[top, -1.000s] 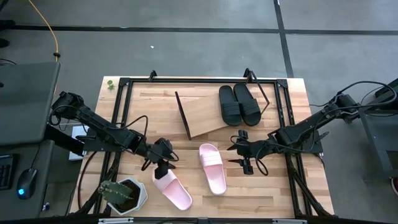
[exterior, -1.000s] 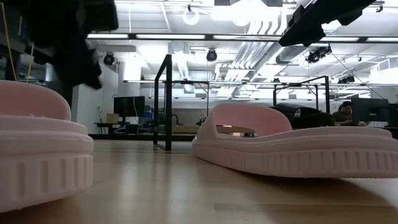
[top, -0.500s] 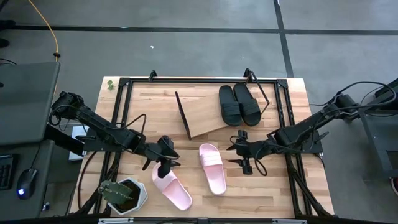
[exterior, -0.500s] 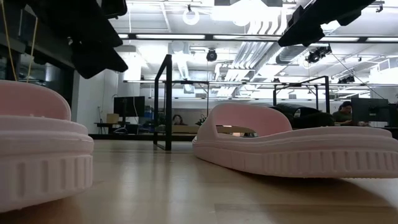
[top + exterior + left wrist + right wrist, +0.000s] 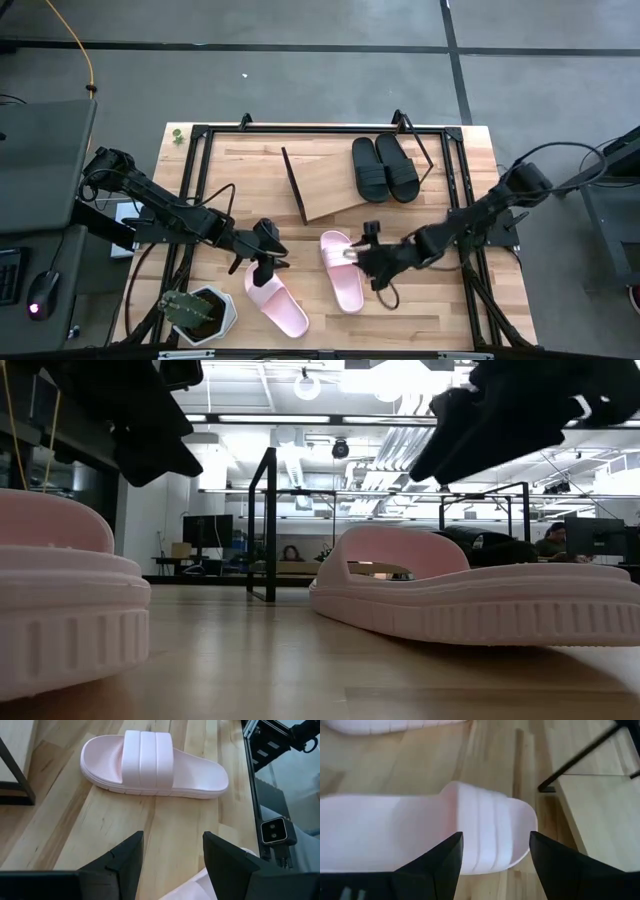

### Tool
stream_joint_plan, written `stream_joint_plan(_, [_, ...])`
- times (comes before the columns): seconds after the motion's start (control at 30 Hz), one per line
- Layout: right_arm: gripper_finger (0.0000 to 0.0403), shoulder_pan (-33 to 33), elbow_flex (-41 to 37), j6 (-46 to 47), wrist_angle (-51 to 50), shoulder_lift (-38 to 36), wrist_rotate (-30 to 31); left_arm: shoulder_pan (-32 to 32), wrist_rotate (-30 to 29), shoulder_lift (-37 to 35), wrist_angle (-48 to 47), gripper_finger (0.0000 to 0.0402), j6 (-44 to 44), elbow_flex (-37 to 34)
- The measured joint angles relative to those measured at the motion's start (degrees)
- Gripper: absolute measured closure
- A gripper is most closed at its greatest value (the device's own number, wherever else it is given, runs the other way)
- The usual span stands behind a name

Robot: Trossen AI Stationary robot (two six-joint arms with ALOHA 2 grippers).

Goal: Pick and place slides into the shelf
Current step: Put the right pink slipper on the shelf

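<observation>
Two arms over the pink slides.
The right gripper (image 5: 362, 256), fingers apart, hangs over one pink slide (image 5: 342, 270); the left gripper (image 5: 262, 268), also apart, over the other (image 5: 277, 304).

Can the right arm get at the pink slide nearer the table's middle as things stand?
Probably yes: the right gripper hangs open right at that pink slide, whose strap lies just ahead of its fingers, with nothing between them.
</observation>
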Motion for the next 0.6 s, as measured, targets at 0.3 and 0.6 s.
stream_joint_plan(0.3, [0.0182,5.5,15.76,-0.13,-15.65,13.8,18.72,-0.03,1.92,0.0,-0.01,0.0213,0.3,0.0])
stream_joint_plan(0.6, [0.0183,8.47,22.85,4.1,-18.9,18.67,23.24,0.0,2.08,-0.01,-0.08,0.0213,3.23,0.97])
